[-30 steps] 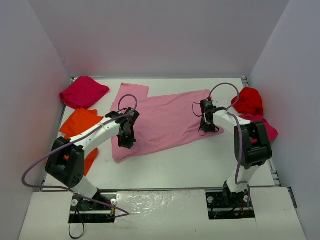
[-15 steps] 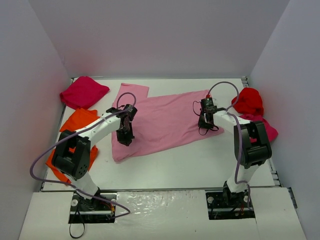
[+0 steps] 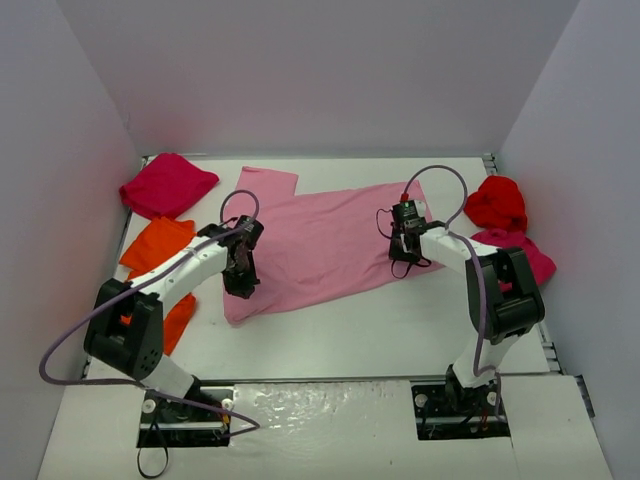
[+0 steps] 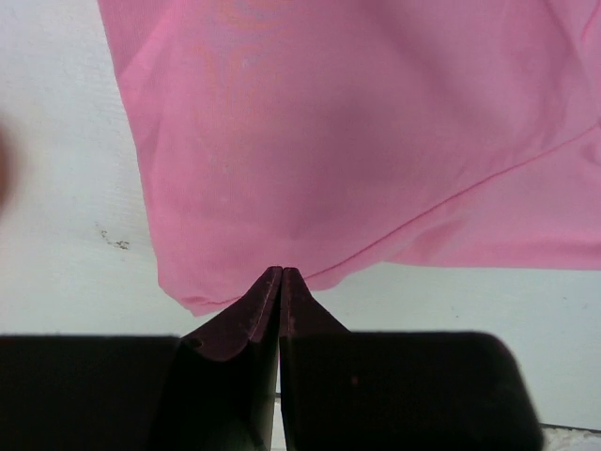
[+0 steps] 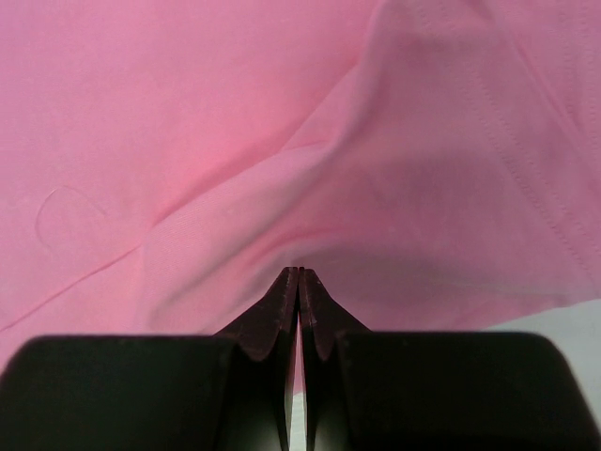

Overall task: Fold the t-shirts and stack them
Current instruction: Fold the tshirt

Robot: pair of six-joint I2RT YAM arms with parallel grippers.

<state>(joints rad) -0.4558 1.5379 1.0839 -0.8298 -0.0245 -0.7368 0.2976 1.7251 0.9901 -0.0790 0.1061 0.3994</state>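
A light pink t-shirt lies spread flat in the middle of the table. My left gripper is shut, its tips hovering over the shirt's near-left hem; the cloth there lies flat, with no sign of a pinch. Over the shirt's right part, my right gripper is shut, and the pink cloth puckers up into its tips. Other t-shirts lie crumpled: a magenta one back left, an orange one left, a red one and a magenta one right.
White walls close in the table on the left, back and right. The crumpled shirts sit along the left and right edges. Bare white tabletop shows between the pink shirt and the arm bases.
Both grippers have shifted a little to the left over the pink shirt. The left elbow has swung outward. The shirt's near-left corner has stayed put.
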